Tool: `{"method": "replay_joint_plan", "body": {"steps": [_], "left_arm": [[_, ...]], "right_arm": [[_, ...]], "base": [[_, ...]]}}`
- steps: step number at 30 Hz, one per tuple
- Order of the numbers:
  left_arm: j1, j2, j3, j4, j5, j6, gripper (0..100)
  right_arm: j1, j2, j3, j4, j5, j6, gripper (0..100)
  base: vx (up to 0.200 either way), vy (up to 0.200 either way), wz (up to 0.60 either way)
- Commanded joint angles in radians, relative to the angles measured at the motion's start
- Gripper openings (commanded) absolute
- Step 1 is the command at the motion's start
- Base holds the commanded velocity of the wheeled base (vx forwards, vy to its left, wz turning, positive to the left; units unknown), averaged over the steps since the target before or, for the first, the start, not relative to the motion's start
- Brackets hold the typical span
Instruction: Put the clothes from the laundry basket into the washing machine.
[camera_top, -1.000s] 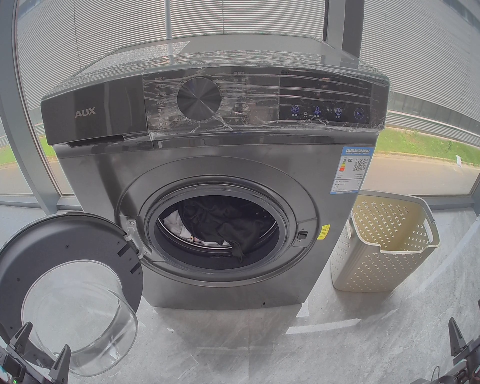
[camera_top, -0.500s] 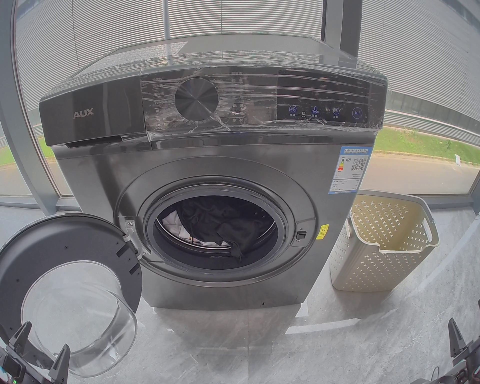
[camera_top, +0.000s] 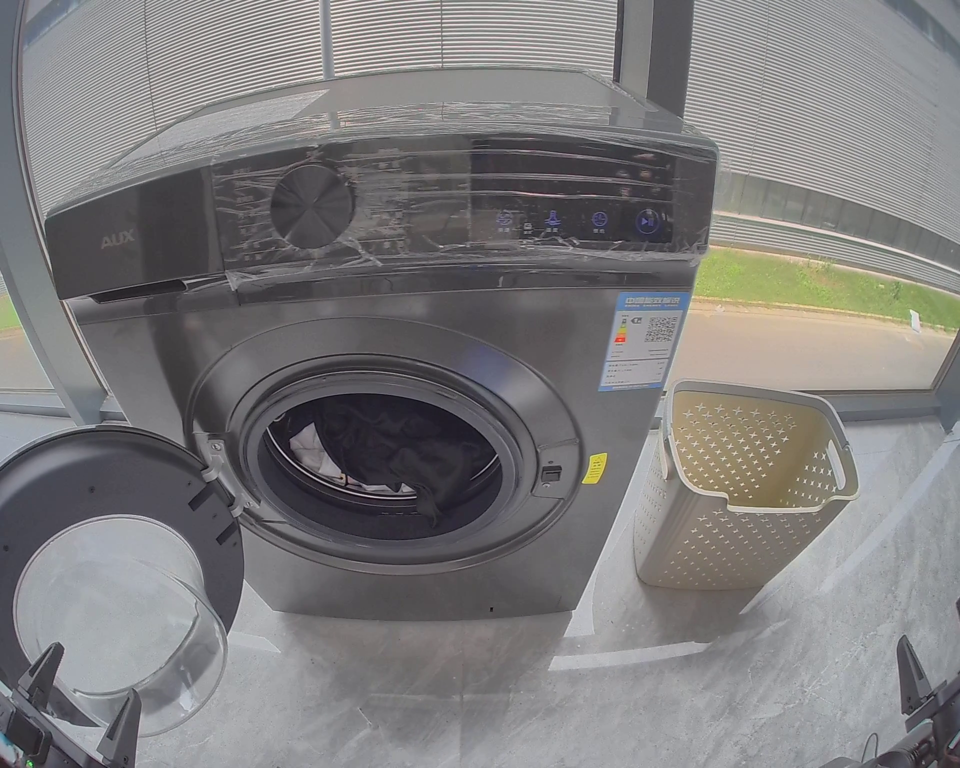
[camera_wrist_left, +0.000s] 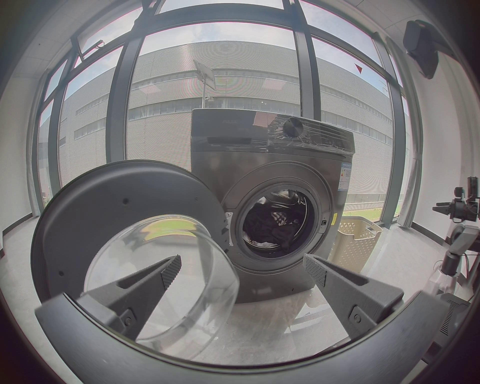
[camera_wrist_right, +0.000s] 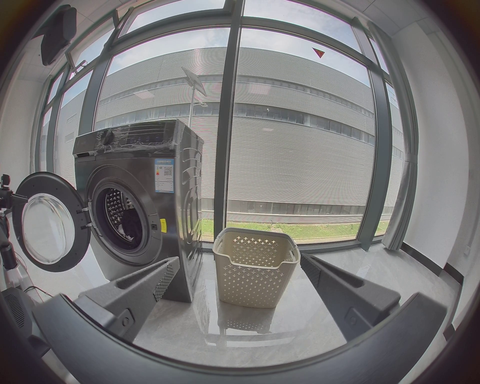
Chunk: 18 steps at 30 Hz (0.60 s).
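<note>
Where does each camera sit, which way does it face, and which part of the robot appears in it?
Head view: on the head, looking forward and down at the washing machine and laundry basket; left end effector and right end effector at the lower corners.
Left wrist view: on the left wrist, facing the open door and drum; own open fingers in front.
Right wrist view: on the right wrist, facing the laundry basket; own open fingers in front.
Shared: all three show washing machine, door and laundry basket.

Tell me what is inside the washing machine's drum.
Dark clothing lies heaped in the drum, one fold drooping toward the front lip, with a white piece beside it. Whatever lies under or behind the heap is covered.
</note>
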<state>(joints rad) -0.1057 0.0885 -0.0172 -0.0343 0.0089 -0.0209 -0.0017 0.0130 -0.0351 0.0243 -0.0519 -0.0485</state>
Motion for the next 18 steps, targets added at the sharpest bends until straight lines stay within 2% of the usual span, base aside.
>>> {"method": "replay_joint_plan", "body": {"steps": [1, 18], "left_arm": [[0.0, 0.008, 0.01, -0.001, 0.0, -0.001, 100], [-0.002, 0.008, 0.01, 0.002, 0.0, 0.002, 100]], "right_arm": [[0.0, -0.013, 0.0, 0.0, 0.0, -0.001, 100], [0.0, -0.013, 0.0, -0.001, 0.0, 0.009, 100]], "base": [[0.0, -0.2, 0.0], [0.0, -0.2, 0.0]]}}
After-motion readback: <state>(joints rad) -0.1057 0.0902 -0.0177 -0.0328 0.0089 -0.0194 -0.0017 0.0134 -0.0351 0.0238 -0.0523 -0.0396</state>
